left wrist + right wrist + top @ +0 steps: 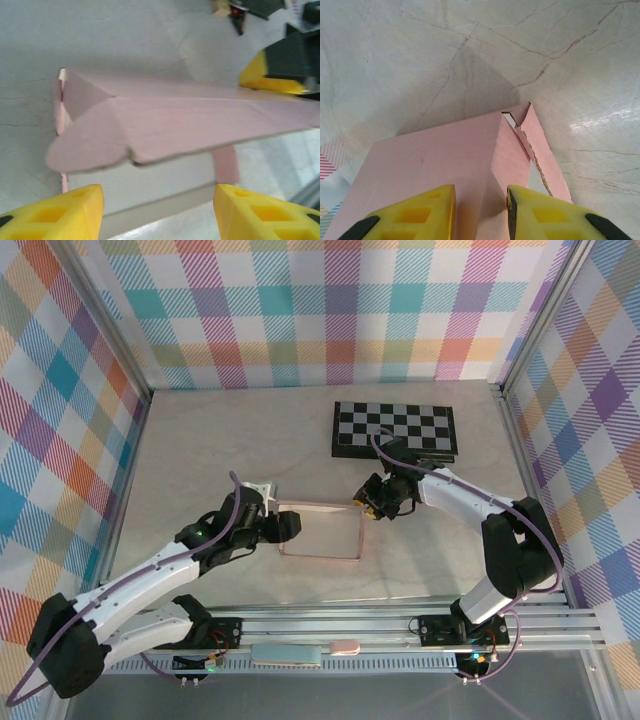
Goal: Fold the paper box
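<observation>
Top external view is showing the box [320,533] lying mid-tabletop [250,440], long axis running left-right, left tool [290,527] gaping empty at its left edge, right tool [368,504] sitting narrowly parted astride its right wall, grip unclear.

Bright even light, soft shadows, left wrist view blurry

Paper box [200,115] runs blurred off the left wrist view's edge; right jaws' grip unclear.
</observation>
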You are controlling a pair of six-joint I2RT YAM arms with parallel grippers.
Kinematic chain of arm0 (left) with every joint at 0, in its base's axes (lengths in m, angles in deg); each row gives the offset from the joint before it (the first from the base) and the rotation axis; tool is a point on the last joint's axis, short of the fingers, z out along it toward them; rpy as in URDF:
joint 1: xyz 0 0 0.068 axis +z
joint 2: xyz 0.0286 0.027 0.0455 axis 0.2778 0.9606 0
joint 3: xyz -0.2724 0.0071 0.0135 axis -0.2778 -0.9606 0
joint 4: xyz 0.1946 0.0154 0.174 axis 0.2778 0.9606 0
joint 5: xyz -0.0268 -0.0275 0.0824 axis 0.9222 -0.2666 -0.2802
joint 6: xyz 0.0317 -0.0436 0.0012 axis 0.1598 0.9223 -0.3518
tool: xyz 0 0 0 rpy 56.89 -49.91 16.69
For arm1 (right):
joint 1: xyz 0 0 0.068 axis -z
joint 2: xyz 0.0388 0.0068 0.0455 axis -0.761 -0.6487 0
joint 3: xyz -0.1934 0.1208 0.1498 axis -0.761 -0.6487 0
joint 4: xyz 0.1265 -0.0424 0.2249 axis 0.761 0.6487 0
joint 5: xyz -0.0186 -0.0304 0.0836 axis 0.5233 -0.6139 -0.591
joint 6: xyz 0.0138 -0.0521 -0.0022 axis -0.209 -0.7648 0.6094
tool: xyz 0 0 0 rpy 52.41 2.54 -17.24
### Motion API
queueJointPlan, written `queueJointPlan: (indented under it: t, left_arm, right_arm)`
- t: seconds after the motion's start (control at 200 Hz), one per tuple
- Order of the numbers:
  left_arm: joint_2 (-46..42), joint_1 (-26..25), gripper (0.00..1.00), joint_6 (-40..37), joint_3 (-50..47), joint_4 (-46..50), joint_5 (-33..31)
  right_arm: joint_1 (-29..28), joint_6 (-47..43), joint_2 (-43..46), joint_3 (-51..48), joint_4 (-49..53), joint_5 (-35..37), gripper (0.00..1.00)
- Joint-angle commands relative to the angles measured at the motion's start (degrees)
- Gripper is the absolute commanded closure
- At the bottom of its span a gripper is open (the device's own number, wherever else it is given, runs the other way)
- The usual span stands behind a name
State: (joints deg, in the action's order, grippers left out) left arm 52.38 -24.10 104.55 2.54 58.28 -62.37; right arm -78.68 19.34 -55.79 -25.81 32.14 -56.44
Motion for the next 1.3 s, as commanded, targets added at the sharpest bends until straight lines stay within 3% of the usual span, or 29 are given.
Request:
queueJointPlan:
  t: [0.0,0.105,0.175,0.26,0.38,0.465,0.735,1.18,1.295]
  left_arm:
    - [-2.82,-0.9,0.41,2.12,4.92,4.79,5.3]
    - [-3.88,-0.84,0.41,4.36,10.61,11.41,4.55]
    - [-4.42,-0.39,0.38,5.6,16.0,19.11,-1.87]
    - [-2.16,4.84,0.41,7.85,22.6,28.47,-6.45]
    - [6.82,17.99,0.46,11.22,28.15,34.29,4.07]
    - [12.73,21.76,0.5,12.95,29.32,33.23,11.25]
    - [23.73,21.91,0.52,18.82,28.02,24.04,19.54]
    - [28.19,19.78,0.51,21.95,22.16,17.12,22.08]
    - [28.43,19.14,0.56,22.6,21.36,15.65,22.06]
  right_arm:
    - [-0.49,1.13,-0.55,-0.05,-0.93,-0.31,0.68]
    - [-0.53,1.14,-0.64,0.04,-0.78,-0.16,0.68]
    - [-0.58,1.06,-0.62,0.12,-0.67,-0.14,0.68]
    - [-0.58,1.04,-0.7,0.25,-0.67,-0.14,0.69]
    - [-0.72,1.05,-0.96,0.52,-0.62,-0.18,0.69]
    - [-0.67,0.97,-1.13,0.72,-0.46,-0.16,0.69]
    - [-0.84,1.0,-1.15,0.82,-0.94,-0.31,0.69]
    - [-1.02,1.32,-1.52,0.39,-1.93,-0.64,0.7]
    - [-1.2,1.32,-1.73,0.48,-2.26,-0.82,0.7]
